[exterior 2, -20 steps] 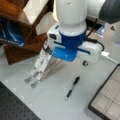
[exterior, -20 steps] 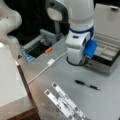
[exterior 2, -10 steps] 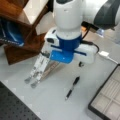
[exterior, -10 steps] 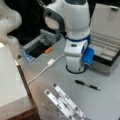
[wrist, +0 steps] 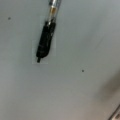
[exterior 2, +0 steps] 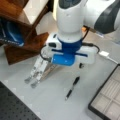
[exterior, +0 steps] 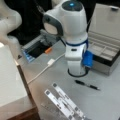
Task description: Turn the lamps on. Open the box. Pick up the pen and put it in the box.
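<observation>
Although the box (exterior: 105, 50) already stands open at a front view's right, its pale lid raised and its pale compartments showing, the pen (exterior: 87, 85) lies untouched on the grey surface (exterior: 105, 105). The arm hangs low just beside the pen in both front views, and the wrist view looks straight down on its black end (wrist: 45, 42). The hand's jaws stand fully open. Picking up and boxing remain undone. No lit lamp shows; white bars (exterior: 63, 101) lie nearby.
</observation>
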